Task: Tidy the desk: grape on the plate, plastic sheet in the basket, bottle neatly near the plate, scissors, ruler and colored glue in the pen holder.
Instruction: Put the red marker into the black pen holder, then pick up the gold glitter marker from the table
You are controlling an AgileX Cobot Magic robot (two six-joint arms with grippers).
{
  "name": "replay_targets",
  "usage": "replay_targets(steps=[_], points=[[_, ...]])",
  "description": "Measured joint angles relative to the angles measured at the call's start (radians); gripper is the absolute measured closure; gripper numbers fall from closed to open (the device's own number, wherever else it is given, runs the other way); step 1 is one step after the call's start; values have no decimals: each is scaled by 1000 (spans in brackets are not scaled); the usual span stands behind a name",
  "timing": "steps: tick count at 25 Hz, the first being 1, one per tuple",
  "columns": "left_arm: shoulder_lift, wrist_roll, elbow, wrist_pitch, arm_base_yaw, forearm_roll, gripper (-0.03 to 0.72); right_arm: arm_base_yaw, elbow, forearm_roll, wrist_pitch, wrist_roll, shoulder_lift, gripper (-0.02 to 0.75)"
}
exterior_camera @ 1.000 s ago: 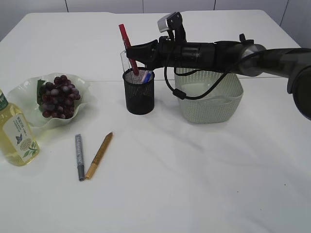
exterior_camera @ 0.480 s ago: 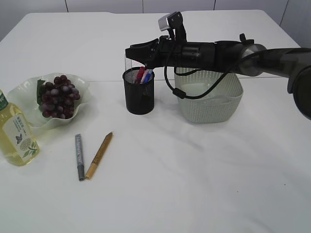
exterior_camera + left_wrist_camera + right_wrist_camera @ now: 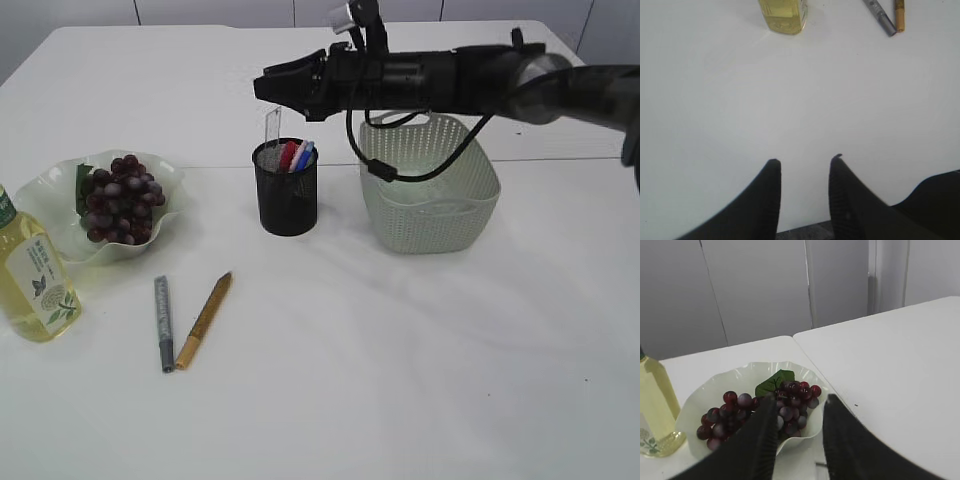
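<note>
At the far left of the white worktop (image 3: 420, 380) a bottle (image 3: 32, 275) of pale yellow liquid is standing upright, just beside the wavy-edged plate (image 3: 50, 190), which is carrying a bunch of dark red grapes (image 3: 122, 198) with a green leaf. In front of the plate a grey glue pen (image 3: 163, 322) and a gold glue pen (image 3: 204, 319) are lying near each other on the bare surface, their lower ends almost meeting.

Moving toward the middle, the black mesh pen holder (image 3: 286, 190) is standing upright with a clear ruler (image 3: 272, 127) sticking up from it and red, white and blue items (image 3: 297, 156) showing at its rim. Directly above it the right end effector (image 3: 268, 86) is hovering, its fingers (image 3: 761, 440) standing apart with nothing between them. Its arm is stretching almost horizontally across from the right edge, passing above the pale green basket (image 3: 430, 185), with a black cable looping down toward the basket's rim. The right wrist view is looking past these fingers at the grapes and bottle.

The left end effector (image 3: 804, 167) is showing only in its own wrist view, hanging over bare worktop, its two dark fingers parted by a narrow gap and gripping nothing, with the bottle and both pens well ahead of it.
</note>
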Motion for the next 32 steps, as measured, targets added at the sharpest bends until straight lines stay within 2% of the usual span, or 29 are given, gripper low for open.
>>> replay_targets(steps=[9, 12, 17, 23, 32], points=[[0, 0, 0, 0, 0, 0, 447, 33, -7, -492, 62, 90, -167, 496], [0, 0, 0, -5, 0, 0, 447, 86, -7, -635, 73, 96, -196, 496], [0, 0, 0, -16, 0, 0, 447, 229, -7, -877, 97, 101, -208, 496], [0, 0, 0, -18, 0, 0, 447, 341, -7, -1020, 109, 99, -208, 495], [0, 0, 0, -18, 0, -3, 447, 385, -7, -1198, 114, 90, -199, 495]])
